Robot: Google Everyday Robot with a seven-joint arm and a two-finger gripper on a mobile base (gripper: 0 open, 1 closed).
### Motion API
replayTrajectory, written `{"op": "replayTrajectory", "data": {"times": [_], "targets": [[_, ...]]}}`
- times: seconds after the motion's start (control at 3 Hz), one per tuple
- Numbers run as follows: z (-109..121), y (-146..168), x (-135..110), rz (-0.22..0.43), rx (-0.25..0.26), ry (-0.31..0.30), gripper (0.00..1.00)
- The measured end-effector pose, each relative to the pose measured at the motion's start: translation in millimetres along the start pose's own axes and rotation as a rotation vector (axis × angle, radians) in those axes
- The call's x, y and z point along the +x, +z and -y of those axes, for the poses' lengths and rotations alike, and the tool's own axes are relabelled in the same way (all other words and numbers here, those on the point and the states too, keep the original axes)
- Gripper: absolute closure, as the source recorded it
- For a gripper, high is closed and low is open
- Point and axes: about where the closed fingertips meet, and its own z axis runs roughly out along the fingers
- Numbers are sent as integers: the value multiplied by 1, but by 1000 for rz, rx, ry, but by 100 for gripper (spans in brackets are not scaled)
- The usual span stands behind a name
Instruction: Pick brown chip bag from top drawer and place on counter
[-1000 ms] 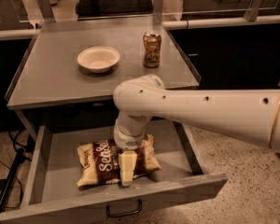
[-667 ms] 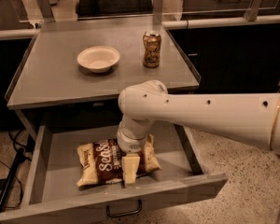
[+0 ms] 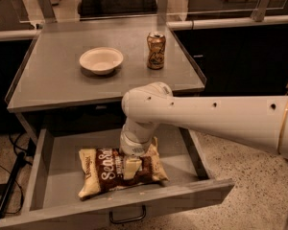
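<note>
The brown chip bag (image 3: 105, 172) lies flat in the open top drawer (image 3: 57, 176), dark brown in the middle with white script and cream ends. My gripper (image 3: 131, 166) reaches straight down from the white arm (image 3: 206, 116) and sits on the bag's right half, touching it. The wrist hides part of the bag's upper right end. The counter (image 3: 62, 87) lies above and behind the drawer.
A cream bowl (image 3: 101, 60) and a brown can (image 3: 156, 50) stand on the counter. The drawer's front panel carries a dark bar handle (image 3: 127, 219). A speckled floor (image 3: 249, 176) lies to the right, and dark cables (image 3: 9, 181) hang at the left.
The arm's elbow has shifted slightly to the right. The gripper stays down on the bag's right half, and the bag has barely moved.
</note>
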Motion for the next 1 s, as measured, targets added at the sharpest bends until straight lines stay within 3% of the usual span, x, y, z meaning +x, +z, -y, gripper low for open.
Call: {"op": "replayTrajectory", "data": {"times": [0.67,1.0], "targets": [[0,0,0,0,0,0,89],[0,0,0,0,0,0,100]]}}
